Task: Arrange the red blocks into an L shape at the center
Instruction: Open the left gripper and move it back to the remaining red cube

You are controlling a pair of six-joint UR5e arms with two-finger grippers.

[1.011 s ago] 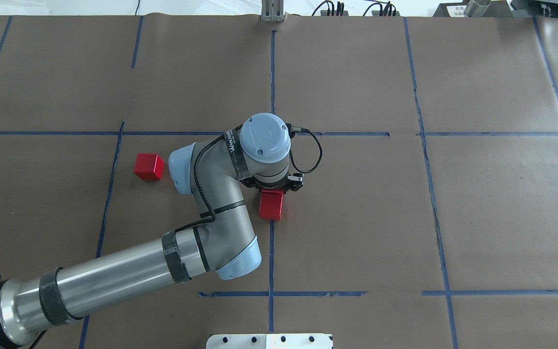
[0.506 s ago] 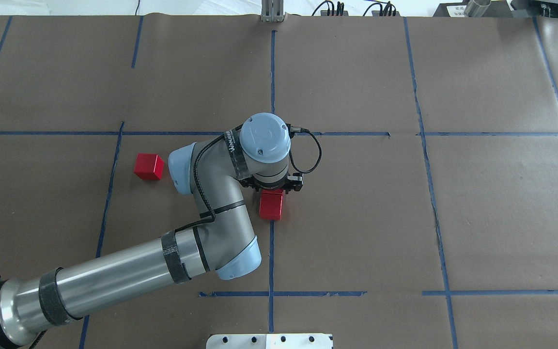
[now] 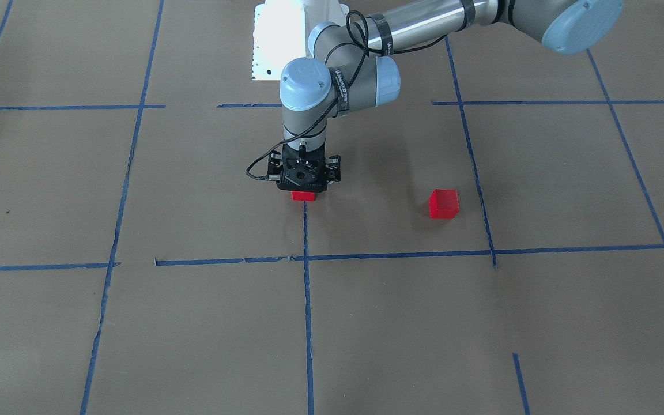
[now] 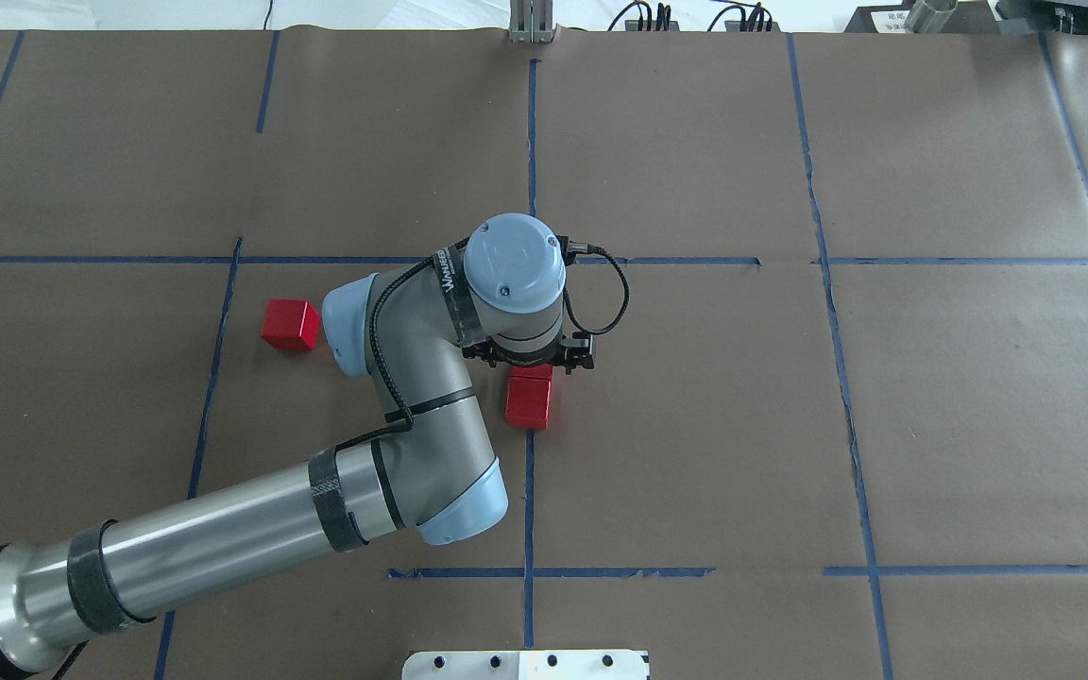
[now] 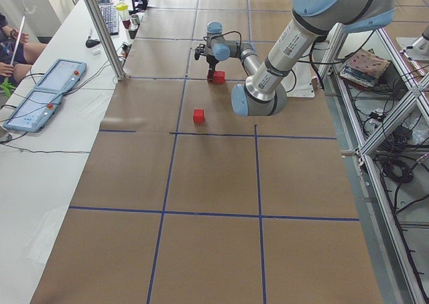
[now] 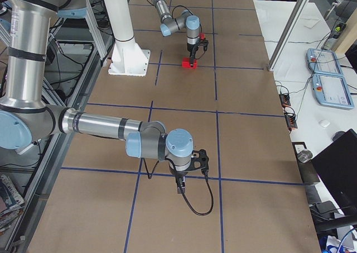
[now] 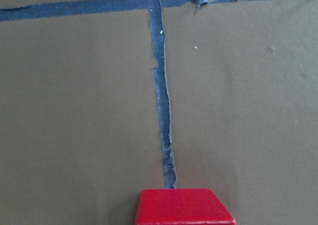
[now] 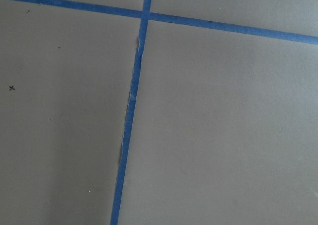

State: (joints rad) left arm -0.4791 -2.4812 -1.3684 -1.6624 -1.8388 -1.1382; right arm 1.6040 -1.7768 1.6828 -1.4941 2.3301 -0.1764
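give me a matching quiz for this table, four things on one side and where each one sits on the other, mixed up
Things:
1. lone red block
2. left gripper
3. right gripper
4. white base plate

Places:
A. at the table edge nearest the robot
B. right above the centre red blocks
C. far from every block, toward the robot's right end
D. on the robot's left side, apart from the other blocks

Pairs: 1-D, 2-B, 3-C, 4-A
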